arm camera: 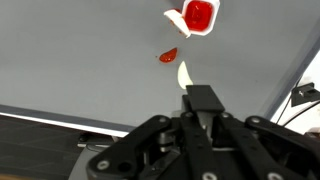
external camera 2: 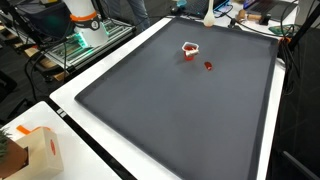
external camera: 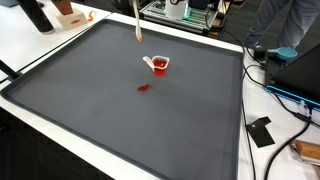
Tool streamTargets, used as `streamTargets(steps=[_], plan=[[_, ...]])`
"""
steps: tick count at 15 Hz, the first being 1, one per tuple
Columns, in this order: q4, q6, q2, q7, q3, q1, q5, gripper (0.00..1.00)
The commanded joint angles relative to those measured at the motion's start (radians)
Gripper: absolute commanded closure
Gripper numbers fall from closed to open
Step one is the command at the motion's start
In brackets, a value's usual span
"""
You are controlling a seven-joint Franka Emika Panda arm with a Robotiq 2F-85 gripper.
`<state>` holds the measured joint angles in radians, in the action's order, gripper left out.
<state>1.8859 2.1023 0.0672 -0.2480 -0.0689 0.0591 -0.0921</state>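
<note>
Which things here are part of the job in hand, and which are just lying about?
In hand: end effector, the pale utensil it grips, red-filled cup, red blob on the mat.
Lying about: cardboard box, cables, black pad.

Fingers [arm camera: 203, 100] hide most of the pale stick [arm camera: 183, 75].

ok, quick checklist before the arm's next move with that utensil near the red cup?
1. Grip: gripper shut on pale utensil: ok.
2. Utensil tip apart from cup and red spill: ok.
3. Cup upright on mat, red fill inside: ok.
4. Mat clean: not ok, spill lies beside the cup.
5. Red on utensil tip: cannot tell.
</note>
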Motion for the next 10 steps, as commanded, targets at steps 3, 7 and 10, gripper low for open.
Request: streamTargets(steps=[3, 7, 10], plan=[[0.082, 0.066, -0.039, 0.049, -0.024, 0.029, 0.078, 0.97], [0.042, 0.036, -0.009, 0.028, -0.028, 0.029, 0.046, 0.88], [0.049, 0.036, -0.012, 0.028, -0.029, 0.029, 0.046, 0.88]])
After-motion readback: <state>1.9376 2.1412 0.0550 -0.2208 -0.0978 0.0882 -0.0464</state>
